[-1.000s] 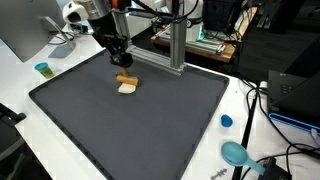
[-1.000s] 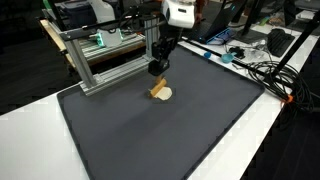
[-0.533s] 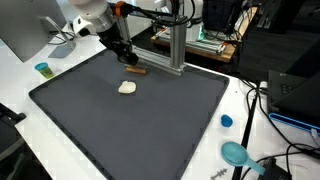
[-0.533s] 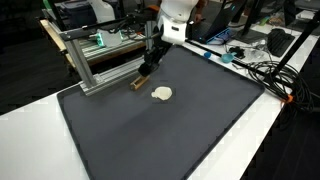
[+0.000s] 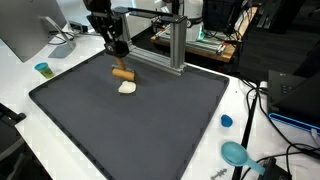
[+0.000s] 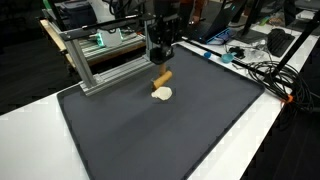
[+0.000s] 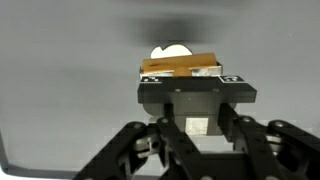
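Wrist view: wooden roller [image 7: 180, 64] clamped within gripper [image 7: 181, 82].

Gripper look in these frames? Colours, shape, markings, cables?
The gripper is all black: a boxy body with jointed linkage bars either side. Small white squares mark its front edge, and a pale label sits mid-body. No cable shows clearly.

1. My tool [image 5: 119, 58] shows black all over.
2. I see the roller [image 5: 122, 73] as plain tan-brown.
3. The disc [image 5: 127, 87] is cream-white.
4. The mat [image 5: 150, 125] is dark grey, unpatterned.
5. The counter [image 5: 18, 88] is white, and the cap [image 5: 226, 121] is blue.
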Robot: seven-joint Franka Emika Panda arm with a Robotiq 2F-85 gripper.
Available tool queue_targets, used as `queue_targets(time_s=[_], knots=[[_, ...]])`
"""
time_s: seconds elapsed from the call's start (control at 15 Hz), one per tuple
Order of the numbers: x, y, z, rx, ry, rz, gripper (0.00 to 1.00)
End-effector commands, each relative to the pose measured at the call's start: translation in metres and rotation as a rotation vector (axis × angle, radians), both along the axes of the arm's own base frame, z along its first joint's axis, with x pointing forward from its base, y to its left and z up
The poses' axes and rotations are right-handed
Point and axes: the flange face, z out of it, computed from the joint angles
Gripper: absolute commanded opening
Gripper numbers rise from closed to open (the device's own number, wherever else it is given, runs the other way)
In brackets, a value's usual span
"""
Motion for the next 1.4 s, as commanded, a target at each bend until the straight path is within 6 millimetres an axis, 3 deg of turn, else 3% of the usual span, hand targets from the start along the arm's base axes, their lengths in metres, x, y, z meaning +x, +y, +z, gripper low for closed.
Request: queue_targets(time_s=[0.0,0.2,0.33,0.6,0.8,0.87,0.93,1.07,1.13,1.33], knots=[[-0.056,0.005,0.055,0.022,-0.196,-0.012,0.21],[-0.1,-0.001,0.082,0.028,-0.336,-0.021,0.21],[-0.133,-0.01,0.087,0.03,-0.399,-0.026,0.21],[-0.203,-0.033,0.077,0.035,-0.465,0.018,0.21],[-0.25,-0.039,0.062,0.081,-0.496,0.09,0.21],[-0.214,-0.044,0.065,0.03,-0.425,0.042,0.21],[-0.225,-0.045,0.06,0.037,-0.425,0.047,0.46],[-0.226,-0.045,0.06,0.037,-0.426,0.046,0.46],[-0.223,-0.044,0.059,0.036,-0.419,0.047,0.21],[-0.229,-0.014,0.069,0.037,-0.442,-0.029,0.21]])
